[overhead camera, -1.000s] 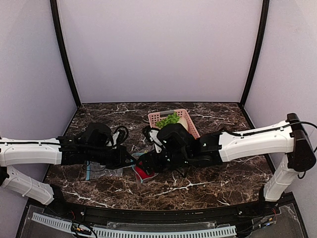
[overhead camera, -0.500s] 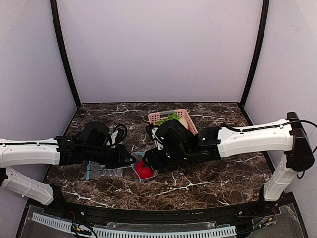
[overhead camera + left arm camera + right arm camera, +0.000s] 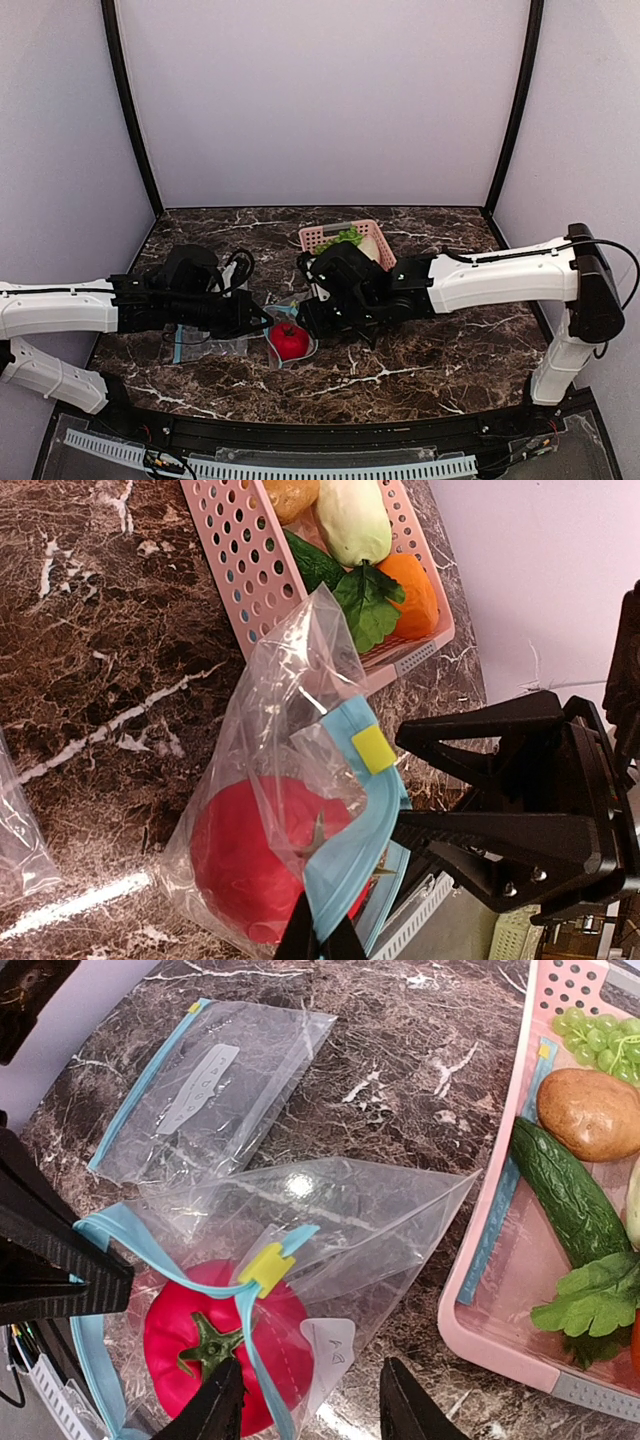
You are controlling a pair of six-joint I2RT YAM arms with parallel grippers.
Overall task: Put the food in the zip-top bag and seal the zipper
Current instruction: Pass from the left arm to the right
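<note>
The red tomato [image 3: 225, 1345] sits inside the zip-top bag [image 3: 360, 1210], just behind its mouth, with its green stalk facing my right wrist camera. The bag lies on the dark marble worktop [image 3: 400, 1070] between my two arms. Its long axis runs from the gaping mouth on the near side to the closed end, which points at the pink basket [image 3: 485, 1325] and stops near its wall. The light blue zipper [image 3: 362, 825] is unsealed and bows around the tomato, with its yellow slider [image 3: 371, 749] above the fruit. My left jaws are together, clamped on the zipper at the mouth. My right jaws stand apart over the mouth's other side, closed on nothing. A second clear bag [image 3: 215, 1080] lies flat to the left. The basket holds green grapes [image 3: 600, 1035], a potato [image 3: 590, 1110], a cucumber [image 3: 570, 1195] and a leafy green [image 3: 590, 1305].
</note>
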